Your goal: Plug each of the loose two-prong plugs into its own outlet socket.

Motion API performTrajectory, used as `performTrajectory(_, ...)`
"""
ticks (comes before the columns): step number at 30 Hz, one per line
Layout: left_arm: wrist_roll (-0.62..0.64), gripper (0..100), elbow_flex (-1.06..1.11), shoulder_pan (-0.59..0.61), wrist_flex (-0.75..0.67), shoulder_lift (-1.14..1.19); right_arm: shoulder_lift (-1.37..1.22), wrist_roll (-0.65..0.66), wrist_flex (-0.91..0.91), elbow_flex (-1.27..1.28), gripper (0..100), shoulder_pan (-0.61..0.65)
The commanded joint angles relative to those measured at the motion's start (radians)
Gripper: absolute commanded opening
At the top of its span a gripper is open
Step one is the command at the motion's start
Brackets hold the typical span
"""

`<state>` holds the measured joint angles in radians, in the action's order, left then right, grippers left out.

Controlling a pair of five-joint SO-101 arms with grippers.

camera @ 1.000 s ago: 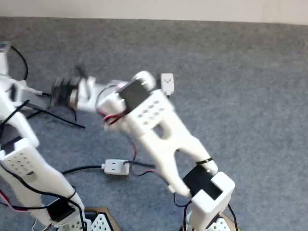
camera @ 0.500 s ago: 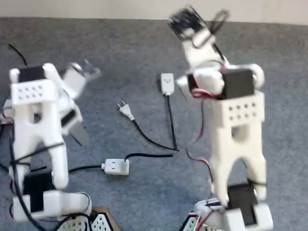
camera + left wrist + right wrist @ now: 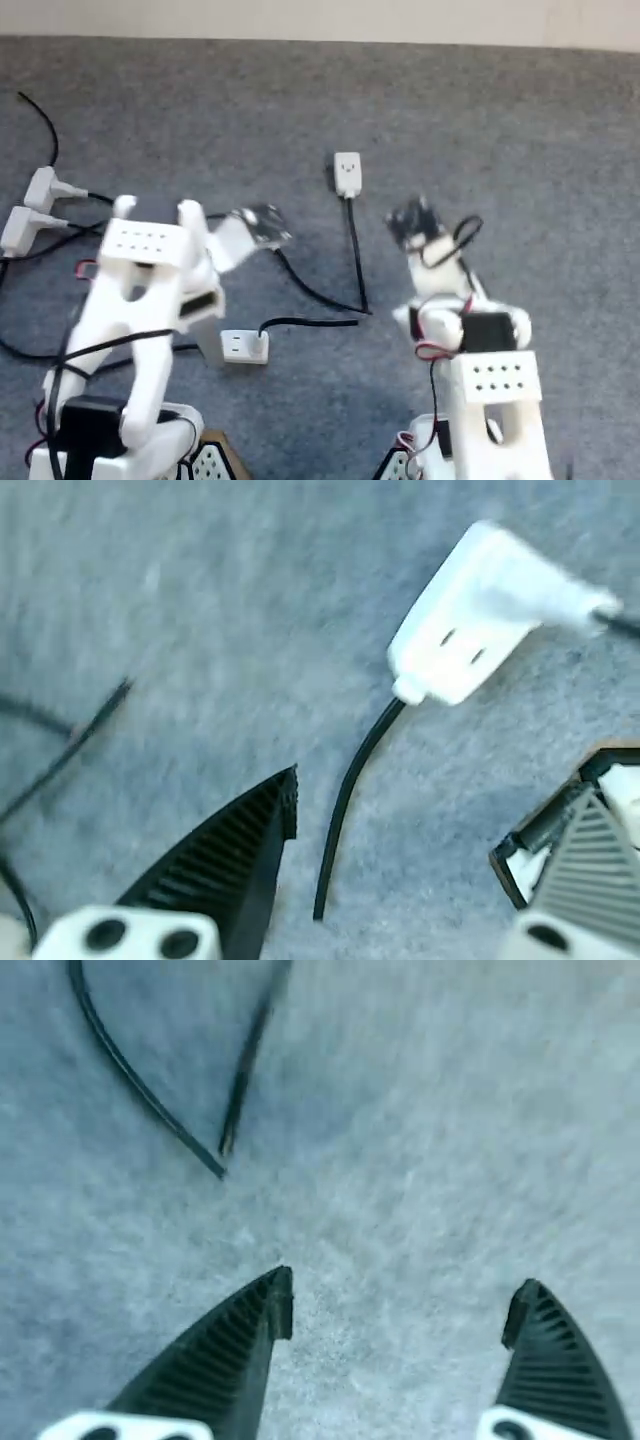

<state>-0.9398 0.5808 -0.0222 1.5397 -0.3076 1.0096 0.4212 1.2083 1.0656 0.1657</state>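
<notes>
Left jaws: wide apart, gripping nothing; one black finger [image 3: 235, 855] on one side, the second finger opposite, grey worktop [image 3: 560, 130] showing in the gap.
Near socket [image 3: 470, 625]: just ahead of the left jaws, off toward the second finger, lying flat, two slots up, touching neither finger.
Socket cord [image 3: 350, 800]: black, out of the socket's near end and straight back into the gap of the left jaws.
Right jaws: spread wide as well, clamped on nothing, hanging over grey worktop.
Black cords [image 3: 222, 1150]: two thin lines meeting in a point ahead of the right jaws, beyond one fingertip, apart from it.
Near socket [image 3: 243, 346]: just ahead of the left jaws, down beside the left arm [image 3: 140, 290], between it and the right arm [image 3: 490, 380].
Plug: cannot tell; left wrist a blur in the high view, right where a loose cord [image 3: 305, 288] runs in under it.
White ends [image 3: 30, 205]: two white cord pieces far out to the side of the left jaws, well apart from both pairs; plug or socket, too small to call.
</notes>
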Motion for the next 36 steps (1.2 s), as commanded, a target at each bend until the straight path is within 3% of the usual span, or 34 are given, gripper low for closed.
performTrajectory(1,-0.005,39,0.031,-0.114,-0.046,-0.033,0.056,0.011,-0.12,0.137,32.0,-0.045)
performTrajectory(10,-0.003,39,0.277,-0.16,-0.442,-0.028,0.064,0.008,-0.383,0.4,32.0,-0.044)
performTrajectory(15,0.005,38,0.398,-0.156,-0.608,-0.028,0.064,0.008,-0.418,0.432,32.0,-0.044)
performTrajectory(17,0.035,29,0.41,-0.156,-0.638,-0.028,0.064,0.008,-0.418,0.433,32.0,-0.044)
performTrajectory(21,0.043,1,0.403,-0.156,-0.643,-0.031,0.064,0.008,-0.418,0.435,32.0,-0.044)
performTrajectory(22,0.044,0,0.394,-0.15,-0.643,-0.03,0.064,0.008,-0.418,0.435,32.0,-0.044)
performTrajectory(26,0.049,0,0.329,-0.048,-0.628,-0.031,0.064,0.008,-0.418,0.437,32.0,-0.042)
performTrajectory(36,0.049,0,-0.11,0.394,-0.583,0.028,0.064,0.008,-0.418,0.438,32.0,-0.042)
